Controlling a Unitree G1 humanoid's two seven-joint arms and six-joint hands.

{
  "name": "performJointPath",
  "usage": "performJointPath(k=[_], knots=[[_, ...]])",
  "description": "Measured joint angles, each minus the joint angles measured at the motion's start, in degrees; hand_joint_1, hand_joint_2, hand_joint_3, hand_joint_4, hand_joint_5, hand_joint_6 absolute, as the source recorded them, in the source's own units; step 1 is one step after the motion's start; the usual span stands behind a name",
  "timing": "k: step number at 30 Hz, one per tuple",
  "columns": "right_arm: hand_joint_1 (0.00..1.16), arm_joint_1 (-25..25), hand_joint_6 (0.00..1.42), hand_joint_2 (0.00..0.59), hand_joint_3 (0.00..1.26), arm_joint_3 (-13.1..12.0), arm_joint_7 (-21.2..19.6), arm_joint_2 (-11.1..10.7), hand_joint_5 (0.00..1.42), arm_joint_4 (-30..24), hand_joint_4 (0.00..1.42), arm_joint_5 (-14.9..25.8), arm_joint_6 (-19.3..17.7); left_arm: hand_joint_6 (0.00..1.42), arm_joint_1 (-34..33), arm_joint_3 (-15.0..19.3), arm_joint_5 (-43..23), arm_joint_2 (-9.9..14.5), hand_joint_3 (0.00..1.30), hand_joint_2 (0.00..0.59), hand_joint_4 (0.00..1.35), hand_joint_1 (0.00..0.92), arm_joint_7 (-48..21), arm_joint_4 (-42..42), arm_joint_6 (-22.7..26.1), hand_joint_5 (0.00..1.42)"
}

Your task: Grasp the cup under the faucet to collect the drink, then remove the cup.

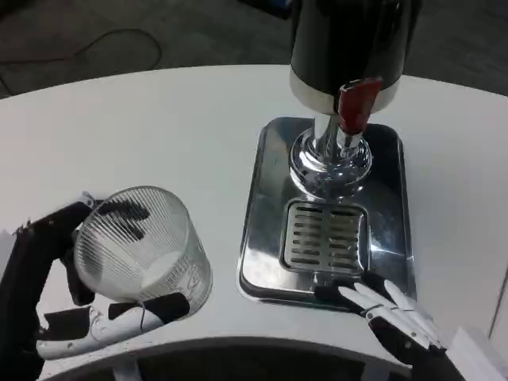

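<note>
Both hands show low at the table edge; the left hand [95, 305] grasps the clear ribbed cup [143, 246], tilted, well left of the dispenser [349, 63]; the right hand [393, 313] hovers released, fingers apart, above the steel drip tray [266, 214]; the dispenser's top is cut off

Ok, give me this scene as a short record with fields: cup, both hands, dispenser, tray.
cup: clear ribbed cup, tilted, left of the tray, not under the faucet
left robot hand: grips the cup
right robot hand: fingers hover above the tray's front edge, holding nothing
dispenser: dark body, red tap lever
tray: steel drip tray with slotted grate
</note>
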Motion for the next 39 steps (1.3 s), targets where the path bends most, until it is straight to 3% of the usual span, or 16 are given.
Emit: performJointPath(k=[6,23,39], knots=[[0.42,0.66,0.0,0.517,0.18,-0.38,-0.36,-0.06,0.0,0.0,0.11,0.29,-0.68,1.17,-5.43,-1.72,1.35,1.19,0.88,0.0,0.99,0.721,0.0,4.6,3.11,1.19],[0.42,2.15,0.0,0.517,0.18,-2.89,-0.72,-0.25,0.0,0.0,0.11,2.25,-1.91,1.16,-22.21,-11.14,5.64,4.11,0.88,0.0,0.99,0.721,0.05,20.27,8.63,1.19],[0.42,3.3,0.0,0.517,0.18,-4.83,-1.0,-0.23,0.0,0.05,0.11,3.98,-3.25,1.16,-35.72,-18.74,10.38,3.36,0.88,0.0,0.99,0.721,3.28,31.56,10.41,1.19]])
